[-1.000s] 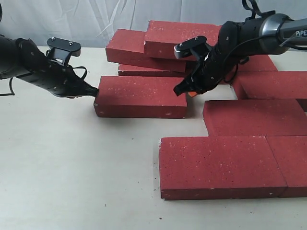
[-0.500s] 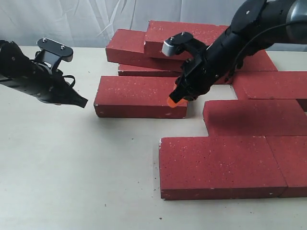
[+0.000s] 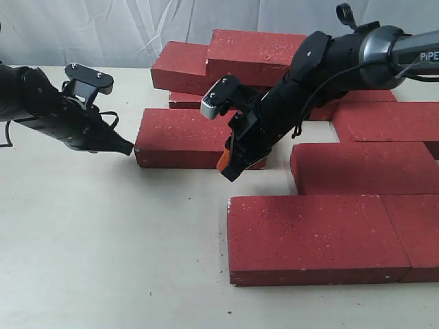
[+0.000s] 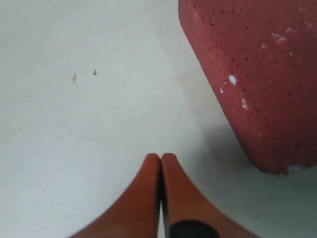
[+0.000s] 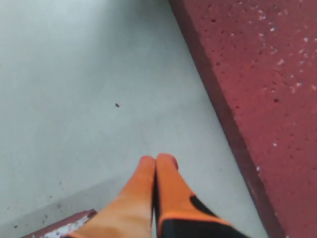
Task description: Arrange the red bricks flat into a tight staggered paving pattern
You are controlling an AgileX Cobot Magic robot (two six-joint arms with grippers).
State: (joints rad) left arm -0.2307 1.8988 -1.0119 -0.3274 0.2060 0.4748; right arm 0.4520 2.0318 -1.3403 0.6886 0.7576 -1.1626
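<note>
While the left fingers (image 3: 124, 145) and right fingers (image 3: 224, 162), both pinched shut and empty, flank the flat loose brick (image 3: 182, 133), a low, square push should seat it against the paved bricks (image 3: 319, 236).

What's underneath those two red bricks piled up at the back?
Another brick lies flat under the left piled brick; only its front strip shows. That brick, its neighbour and the right arm hide anything further.
</note>
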